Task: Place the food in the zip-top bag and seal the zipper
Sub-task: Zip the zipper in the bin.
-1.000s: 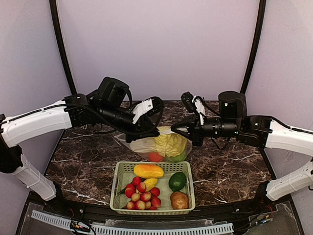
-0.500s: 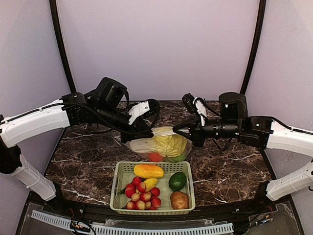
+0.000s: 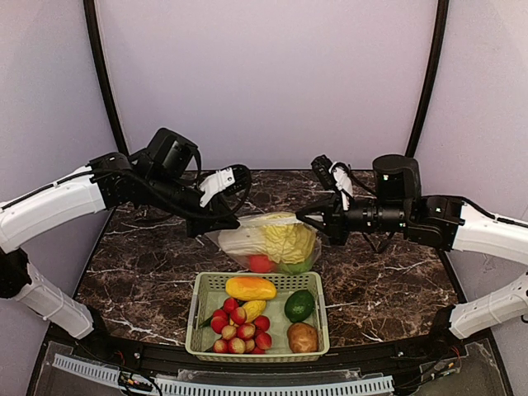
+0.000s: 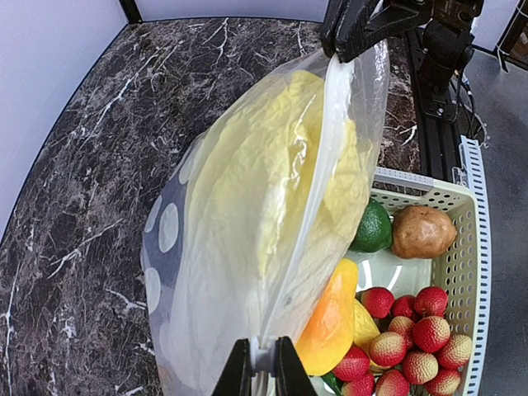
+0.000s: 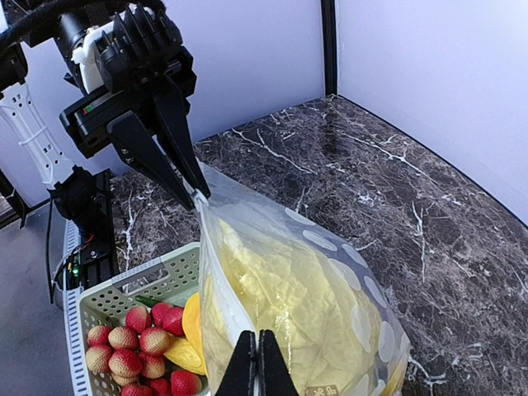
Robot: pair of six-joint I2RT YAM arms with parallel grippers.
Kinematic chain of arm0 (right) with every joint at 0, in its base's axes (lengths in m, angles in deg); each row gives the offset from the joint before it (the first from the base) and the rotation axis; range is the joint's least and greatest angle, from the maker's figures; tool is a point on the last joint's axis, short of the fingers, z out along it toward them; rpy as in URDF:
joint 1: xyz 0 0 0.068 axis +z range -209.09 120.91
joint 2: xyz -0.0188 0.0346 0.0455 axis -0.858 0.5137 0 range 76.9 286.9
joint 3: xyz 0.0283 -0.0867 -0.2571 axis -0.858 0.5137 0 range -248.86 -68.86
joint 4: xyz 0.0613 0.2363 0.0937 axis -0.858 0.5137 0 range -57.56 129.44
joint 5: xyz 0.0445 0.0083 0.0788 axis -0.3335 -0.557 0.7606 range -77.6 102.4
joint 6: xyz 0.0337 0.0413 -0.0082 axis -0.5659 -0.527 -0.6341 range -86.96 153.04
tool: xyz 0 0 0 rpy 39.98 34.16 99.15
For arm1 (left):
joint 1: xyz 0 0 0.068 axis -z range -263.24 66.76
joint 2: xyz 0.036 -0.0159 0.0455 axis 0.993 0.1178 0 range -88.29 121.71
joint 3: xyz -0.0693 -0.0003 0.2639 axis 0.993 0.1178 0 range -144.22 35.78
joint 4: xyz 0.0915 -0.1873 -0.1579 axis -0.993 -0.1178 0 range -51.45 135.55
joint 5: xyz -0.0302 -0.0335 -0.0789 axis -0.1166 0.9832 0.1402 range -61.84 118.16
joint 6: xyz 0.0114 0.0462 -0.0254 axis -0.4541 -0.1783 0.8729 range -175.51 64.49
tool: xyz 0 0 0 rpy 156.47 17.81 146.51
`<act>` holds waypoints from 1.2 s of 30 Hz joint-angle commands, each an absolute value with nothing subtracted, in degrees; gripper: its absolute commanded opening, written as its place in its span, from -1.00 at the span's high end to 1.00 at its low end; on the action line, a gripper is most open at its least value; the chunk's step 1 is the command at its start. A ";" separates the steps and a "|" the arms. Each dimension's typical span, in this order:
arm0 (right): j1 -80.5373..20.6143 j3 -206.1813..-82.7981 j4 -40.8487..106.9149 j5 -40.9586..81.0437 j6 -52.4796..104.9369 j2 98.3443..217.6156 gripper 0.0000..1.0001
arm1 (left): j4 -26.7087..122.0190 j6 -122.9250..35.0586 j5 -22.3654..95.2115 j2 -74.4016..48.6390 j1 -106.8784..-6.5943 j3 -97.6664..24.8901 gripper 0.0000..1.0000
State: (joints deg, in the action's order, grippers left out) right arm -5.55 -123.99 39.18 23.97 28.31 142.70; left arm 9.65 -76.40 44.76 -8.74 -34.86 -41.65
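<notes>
While two grippers (image 4: 262,367) (image 5: 256,359) pinch one bag (image 3: 233,242), it holds one cabbage (image 3: 285,241).

- The left hand (image 3: 210,224) has slid away to the left along the top of the zip-top bag (image 3: 268,243).
- The left arm has pulled back with it.
- The right hand (image 3: 303,218) has moved a tiny bit right.
- The zipper (image 4: 320,165) is now stretched longer and straighter between both hands.

zip-top bag (image 4: 216,272) clear glossy plastic; table (image 4: 91,165) polished dark marble
</notes>
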 commanded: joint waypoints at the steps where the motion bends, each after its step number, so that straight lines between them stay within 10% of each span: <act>1: -6.68 -124.09 39.98 19.26 28.59 140.95 1.00 | 3.88 -77.23 41.63 -11.74 -36.93 -40.15 0.99; 36: -15.87 -122.92 39.16 14.37 24.35 141.05 1.00 | 1.92 -78.19 40.56 -12.19 -41.18 -39.96 0.99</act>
State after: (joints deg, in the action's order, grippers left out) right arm -14.01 -123.47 40.12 17.07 24.95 142.68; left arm 7.05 -77.47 42.64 -10.38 -40.01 -40.99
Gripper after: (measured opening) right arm 0.006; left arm 0.078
